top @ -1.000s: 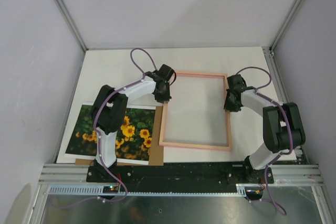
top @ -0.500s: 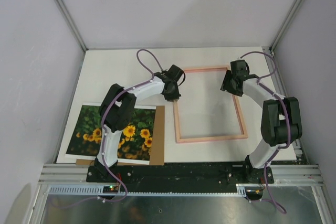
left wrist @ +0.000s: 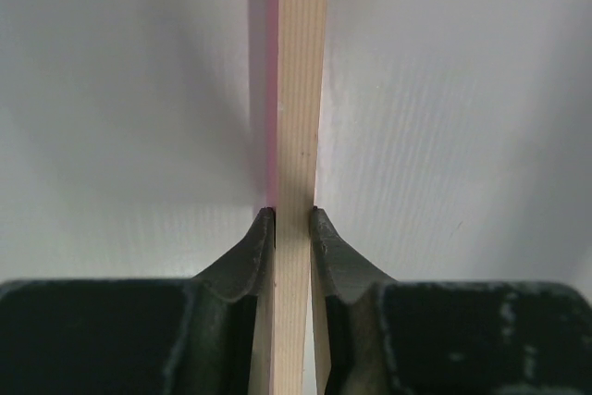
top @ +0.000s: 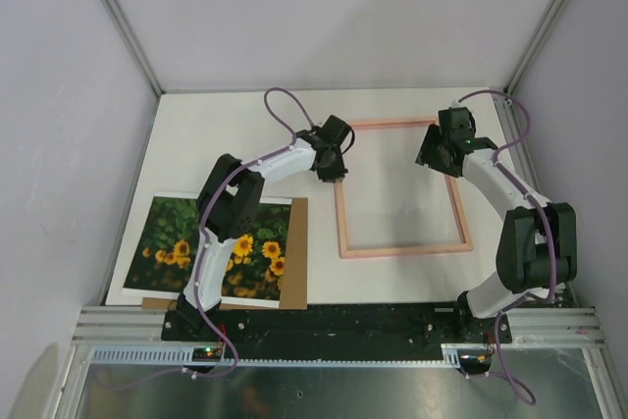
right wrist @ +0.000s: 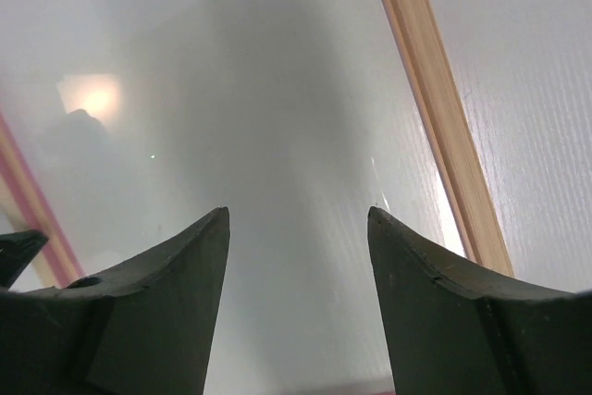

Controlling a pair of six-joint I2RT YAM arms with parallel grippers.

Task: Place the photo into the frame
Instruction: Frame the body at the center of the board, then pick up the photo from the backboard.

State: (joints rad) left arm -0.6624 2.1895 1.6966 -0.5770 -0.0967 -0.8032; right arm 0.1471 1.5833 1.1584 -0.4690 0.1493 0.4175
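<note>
At the near-left of the worktop (top: 226,134) the photo (top: 165,242) lies face up, its yellow sunflowers and dark green leaves showing inside a narrow white border, partly crossed by the left arm that reaches over it. It rests on a plain brown backing board (top: 297,262), which sticks out as a strip along the photo's right side and a thin sliver at its near edge. Just beside that strip, toward the middle and right, sits the frame (top: 404,248), a thin pink-peach rectangle, apart from the photo and with nothing inside it but pale surface. The left hand (top: 332,166) is clamped narrowly on the frame's left rail near its middle; the left wrist view shows the 2 fingers (left wrist: 250,247) pressed against both sides of the pale wood rail, a pink edge along its left. I cannot tell whether that rail is lifted off the worktop. At the frame's far-right corner the right hand (top: 437,152) hovers with its fingers spread wide, holding nothing, the pale right rail running past just outside its right finger.
</note>
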